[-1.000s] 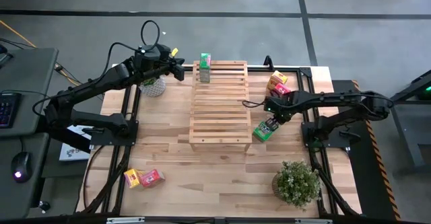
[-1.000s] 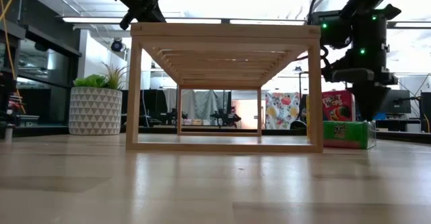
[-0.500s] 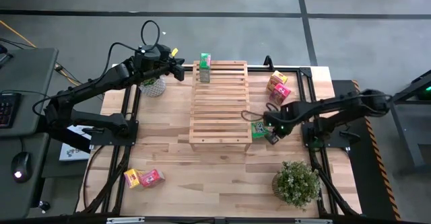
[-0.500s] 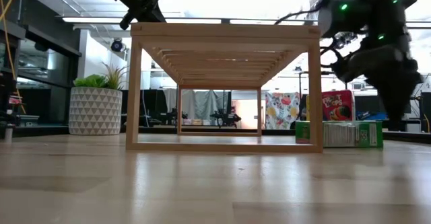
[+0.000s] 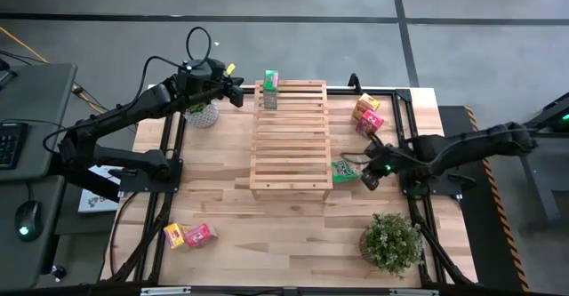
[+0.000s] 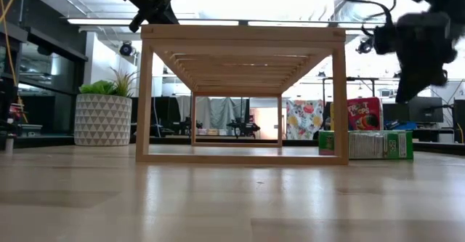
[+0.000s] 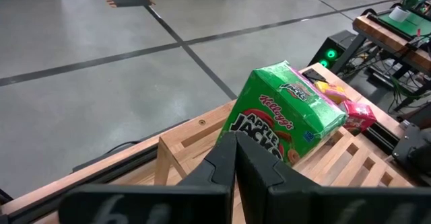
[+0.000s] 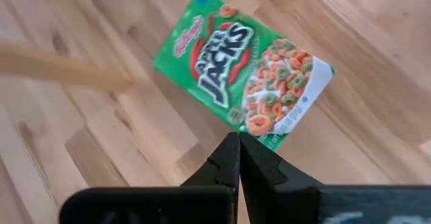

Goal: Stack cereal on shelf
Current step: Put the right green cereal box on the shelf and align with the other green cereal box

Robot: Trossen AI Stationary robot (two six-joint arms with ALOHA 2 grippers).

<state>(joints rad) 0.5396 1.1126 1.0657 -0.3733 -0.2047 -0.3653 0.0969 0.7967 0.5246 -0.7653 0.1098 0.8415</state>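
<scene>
You get even overhead light, bright ceiling glare washing the low view – right arm point(image 6: 414, 42) motion-blurred, shadows soft.

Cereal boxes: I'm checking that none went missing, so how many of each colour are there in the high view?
Green: 2, one on the shelf at, one flat on the table at
Pink-red: 2, at and
Yellow: 2, at and
Total: 6

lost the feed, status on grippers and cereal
Both grippers shut, empty: left at rack's far corner, right over flat green box. Nothing blocking.
</scene>
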